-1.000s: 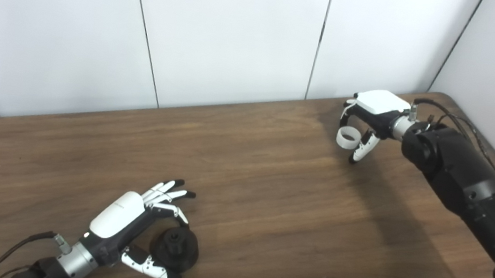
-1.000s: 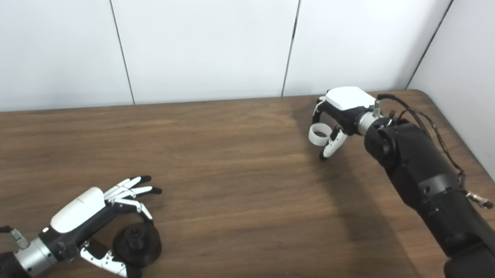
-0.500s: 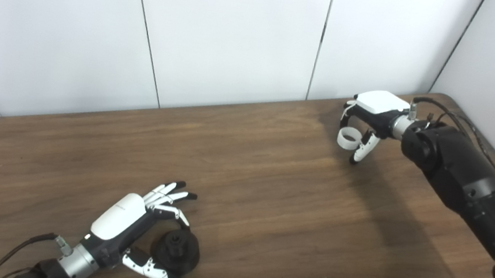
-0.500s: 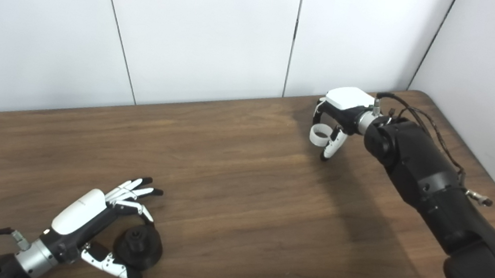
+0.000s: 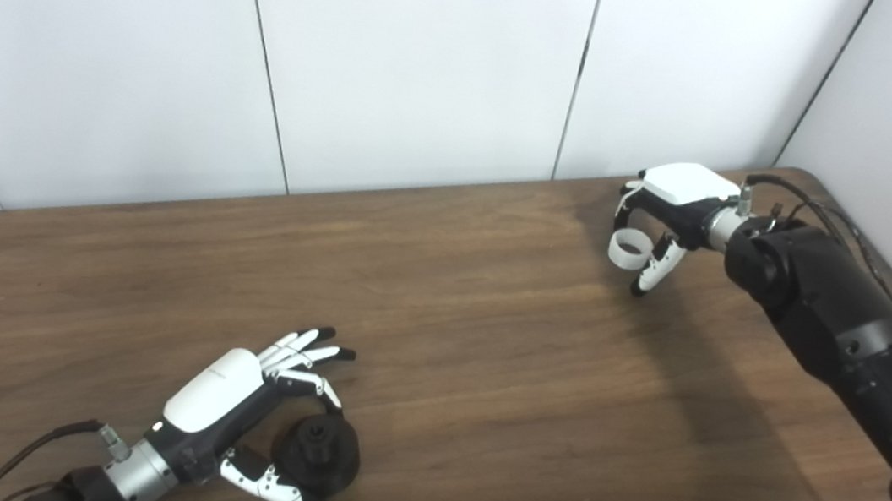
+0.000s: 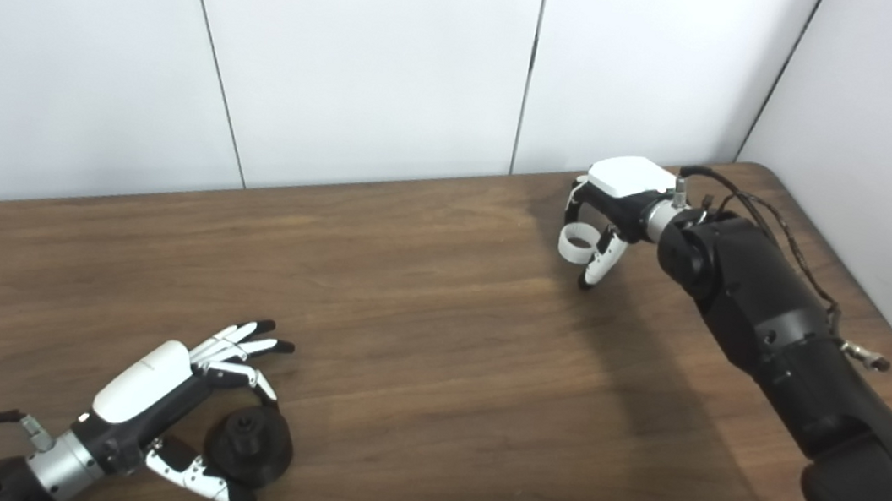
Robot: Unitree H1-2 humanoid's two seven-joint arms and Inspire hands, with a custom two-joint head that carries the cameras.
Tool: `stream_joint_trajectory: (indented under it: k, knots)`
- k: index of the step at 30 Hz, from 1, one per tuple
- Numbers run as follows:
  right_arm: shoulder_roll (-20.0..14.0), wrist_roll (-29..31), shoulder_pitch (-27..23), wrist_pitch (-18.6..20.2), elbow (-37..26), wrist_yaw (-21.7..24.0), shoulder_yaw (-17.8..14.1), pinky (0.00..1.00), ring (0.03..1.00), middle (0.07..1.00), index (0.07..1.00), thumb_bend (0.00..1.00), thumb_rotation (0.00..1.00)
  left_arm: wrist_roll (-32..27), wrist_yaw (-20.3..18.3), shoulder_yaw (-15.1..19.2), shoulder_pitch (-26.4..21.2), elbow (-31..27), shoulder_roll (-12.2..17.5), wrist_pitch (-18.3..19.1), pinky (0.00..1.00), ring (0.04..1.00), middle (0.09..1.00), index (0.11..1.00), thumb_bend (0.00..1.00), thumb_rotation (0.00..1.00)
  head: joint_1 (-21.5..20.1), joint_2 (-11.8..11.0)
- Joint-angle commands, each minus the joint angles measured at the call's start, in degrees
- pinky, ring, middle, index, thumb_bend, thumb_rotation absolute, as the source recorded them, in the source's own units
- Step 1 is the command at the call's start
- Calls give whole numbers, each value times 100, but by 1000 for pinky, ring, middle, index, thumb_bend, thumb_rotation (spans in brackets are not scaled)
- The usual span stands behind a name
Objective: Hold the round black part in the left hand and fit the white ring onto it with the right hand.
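At opposite ends of the table (image 5: pixel 484 357), the left hand (image 5: pixel 239 408) pinches the round black part (image 5: pixel 317 452) near the front edge while the right hand (image 5: pixel 657 225) grips the white ring (image 5: pixel 626 249), well apart; a loose pinch during transit could drop the ring.

the table (image 5: pixel 484 357) looks like dark wood grain, smooth and matt; the ring (image 5: pixel 627 249) smooth white plastic; the black part (image 5: pixel 319 449) matt.
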Motion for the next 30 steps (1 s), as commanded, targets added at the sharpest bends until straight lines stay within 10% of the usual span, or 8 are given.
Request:
stream_joint_trajectory:
  k: [1,30]
  knots:
    - [-236,6,-186,-35,-121,-16,-79,1000,1000,925,688,905,229,308,-425,-170,212,39,135,61,1000,1000,906,482,526,62,-3,1]
    - [-241,57,-163,-144,-26,-96,-115,1000,1000,870,570,916,159,307,-404,-133,231,2,175,60,1000,1000,911,482,526,62,-10,36]
